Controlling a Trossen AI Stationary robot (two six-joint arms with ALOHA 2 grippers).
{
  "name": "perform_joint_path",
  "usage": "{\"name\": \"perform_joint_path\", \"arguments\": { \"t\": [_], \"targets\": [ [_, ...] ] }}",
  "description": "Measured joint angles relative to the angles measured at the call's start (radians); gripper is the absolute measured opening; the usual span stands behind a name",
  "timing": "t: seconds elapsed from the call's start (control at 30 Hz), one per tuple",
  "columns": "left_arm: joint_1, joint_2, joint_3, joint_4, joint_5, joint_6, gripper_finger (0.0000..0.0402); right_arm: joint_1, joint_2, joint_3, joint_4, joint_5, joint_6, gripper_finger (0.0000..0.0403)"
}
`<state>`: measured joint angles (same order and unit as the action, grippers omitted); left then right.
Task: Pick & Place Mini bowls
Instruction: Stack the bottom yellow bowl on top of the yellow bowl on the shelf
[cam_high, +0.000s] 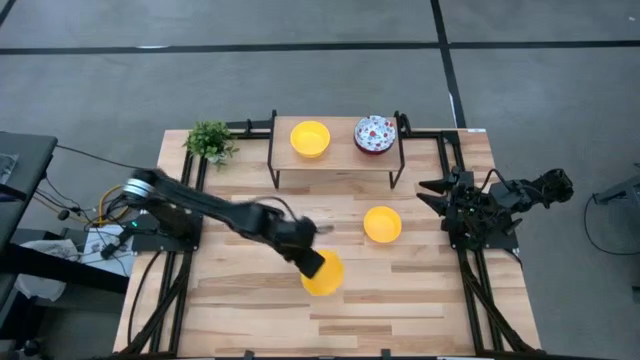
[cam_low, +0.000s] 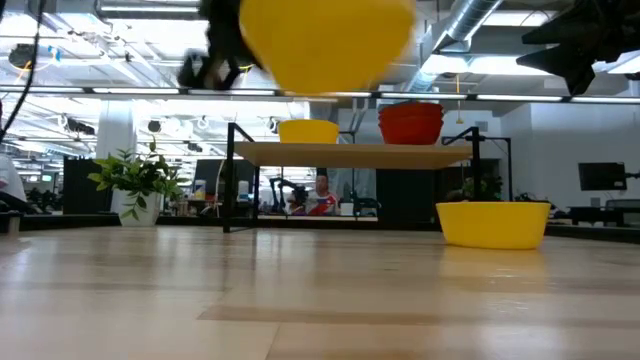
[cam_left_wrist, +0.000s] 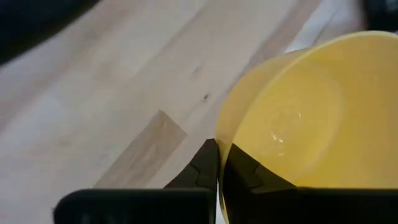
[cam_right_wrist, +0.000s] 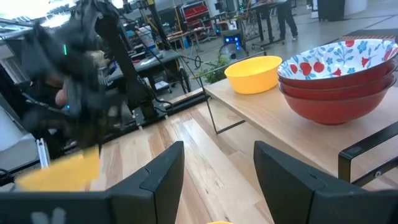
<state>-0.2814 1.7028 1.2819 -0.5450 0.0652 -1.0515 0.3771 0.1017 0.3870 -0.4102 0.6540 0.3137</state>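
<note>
Ahead of your left gripper (cam_high: 312, 262), clamped on a raised yellow bowl (cam_high: 324, 274), another bowl (cam_high: 382, 224) sits before the shelf (cam_high: 335, 162).

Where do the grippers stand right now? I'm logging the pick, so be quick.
Left gripper: shut on the rim of a yellow bowl, lifted clear of the table.
Right gripper: open, empty, parked at the table's right edge.
</note>
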Motion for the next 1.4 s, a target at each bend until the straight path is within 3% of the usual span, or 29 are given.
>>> {"name": "perform_joint_path", "arguments": {
  "t": [0.3, 0.53, 0.73, 1.0, 1.17, 1.4],
  "targets": [
    [0.096, -0.37, 0.001, -0.137, -0.303, -0.005, 0.0003, 0.0, 0.0, 0.0, 0.0, 0.0, 0.0, 0.0182],
    [0.313, -0.453, 0.114, -0.183, -0.321, 0.129, 0.0002, 0.0, 0.0, 0.0, 0.0, 0.0, 0.0, 0.0182],
    [0.517, -0.349, 0.371, -0.299, -0.268, 0.304, 0.0002, 0.0, 0.0, 0.0, 0.01, 0.0, 0.001, 0.0182],
    [0.718, -0.089, 0.699, -0.559, -0.164, 0.42, 0.0002, 0.0, 0.0, 0.0, 0.047, 0.001, 0.001, 0.0182],
    [0.809, 0.051, 0.796, -0.657, -0.107, 0.469, 0.0002, 0.0, 0.0, 0.0, 0.051, 0.0, 0.001, 0.0182],
    [0.915, 0.163, 0.806, -0.69, -0.001, 0.514, 0.0002, 0.0, 0.0, 0.0, 0.053, 0.001, 0.002, 0.0182]
  ]
}}
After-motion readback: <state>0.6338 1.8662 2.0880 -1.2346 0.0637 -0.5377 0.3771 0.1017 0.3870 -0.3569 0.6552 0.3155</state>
